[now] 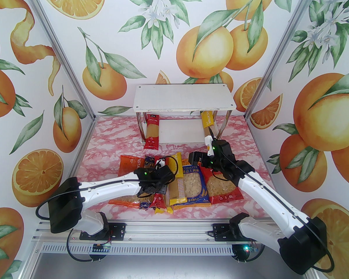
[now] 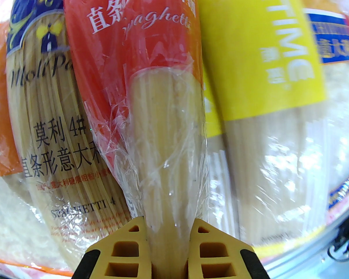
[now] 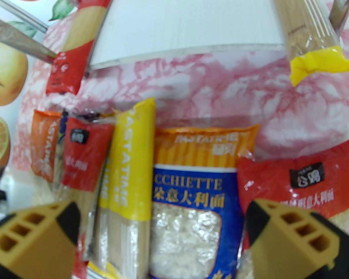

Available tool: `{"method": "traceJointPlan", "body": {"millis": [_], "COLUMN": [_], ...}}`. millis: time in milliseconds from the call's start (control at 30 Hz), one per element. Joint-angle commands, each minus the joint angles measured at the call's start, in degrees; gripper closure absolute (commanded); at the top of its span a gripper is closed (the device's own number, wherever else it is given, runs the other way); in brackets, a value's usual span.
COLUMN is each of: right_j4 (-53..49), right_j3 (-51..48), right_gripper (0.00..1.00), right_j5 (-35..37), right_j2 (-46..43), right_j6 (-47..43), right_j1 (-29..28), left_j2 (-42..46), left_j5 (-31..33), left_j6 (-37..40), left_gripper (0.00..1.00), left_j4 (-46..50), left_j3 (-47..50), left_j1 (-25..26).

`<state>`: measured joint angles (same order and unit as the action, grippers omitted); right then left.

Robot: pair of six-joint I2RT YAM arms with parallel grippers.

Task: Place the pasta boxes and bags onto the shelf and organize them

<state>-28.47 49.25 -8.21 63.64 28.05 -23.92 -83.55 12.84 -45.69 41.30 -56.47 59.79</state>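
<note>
Left wrist view: the left gripper (image 2: 168, 228) has its jaws pinched tight on the red pack (image 2: 151, 97), which runs up between them in the pile, with the blue pack (image 2: 37, 97) on one side and the yellow pack (image 2: 258, 68) on the other. The right gripper (image 3: 163, 225) gapes wide and empty above the blue bag (image 3: 189, 208).

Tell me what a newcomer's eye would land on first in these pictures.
The loud orange-fruit walls grab attention first. Next comes the heap of pasta packs on the pink marbled table, where the left gripper is shut on a red spaghetti pack. Behind the heap stands the white shelf, with a red pack and a yellow pack lying along the ends of its lower board.
</note>
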Motion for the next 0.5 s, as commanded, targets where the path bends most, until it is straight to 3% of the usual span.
{"method": "traceJointPlan", "body": {"millis": [0, 267, 467], "right_j4": [0.7, 0.88, 0.7], "right_j3": [0.05, 0.64, 3.31], "right_gripper": [0.0, 0.0, 0.0], "right_j5": [0.49, 1.85, 2.05], "right_j2": [-1.07, -0.38, 2.68], "right_j6": [0.47, 0.69, 0.42], "right_j1": [0.28, 0.35, 0.29], "left_j2": [6.21, 11.14, 5.01], "left_j5": [0.76, -7.14, -10.91], "left_j6": [4.53, 10.54, 16.62], "left_gripper": [1.0, 1.0, 1.0], "left_j4": [-4.49, -13.09, -17.93], "left_j3": [-4.1, -5.87, -12.89], "left_j1": [-1.97, -12.87, -18.86]}}
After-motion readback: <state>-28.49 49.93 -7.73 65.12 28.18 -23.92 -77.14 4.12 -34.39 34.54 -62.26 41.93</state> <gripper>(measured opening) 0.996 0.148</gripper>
